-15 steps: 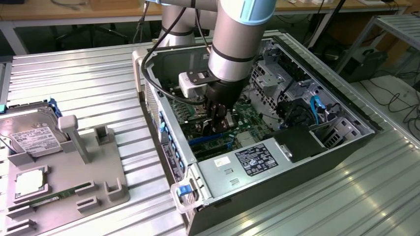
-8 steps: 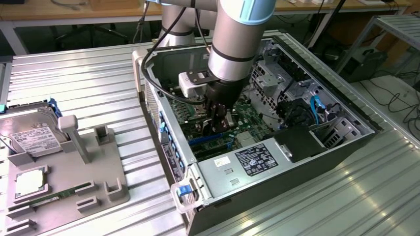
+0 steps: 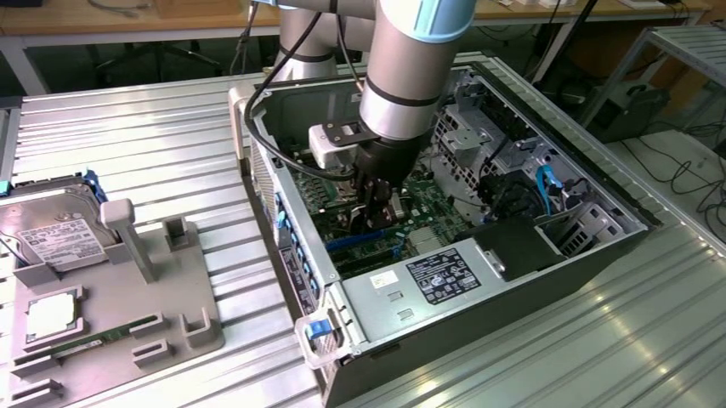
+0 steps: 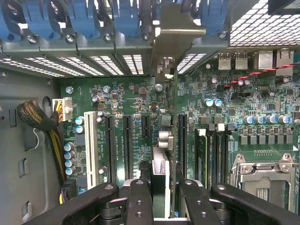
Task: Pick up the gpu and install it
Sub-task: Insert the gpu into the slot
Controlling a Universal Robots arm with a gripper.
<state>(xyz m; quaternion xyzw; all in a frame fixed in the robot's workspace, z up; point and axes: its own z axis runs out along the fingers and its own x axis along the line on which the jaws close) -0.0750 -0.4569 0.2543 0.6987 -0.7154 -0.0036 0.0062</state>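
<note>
No wording can be read anywhere. The black label on the power supply housing and the white label on the hard drive carry print too small to read.

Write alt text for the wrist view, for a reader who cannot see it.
The tool holds the gpu edge-on, upright over the green motherboard among black expansion slots. Its silver bracket reaches the case's vented rear wall under blue clips.
</note>
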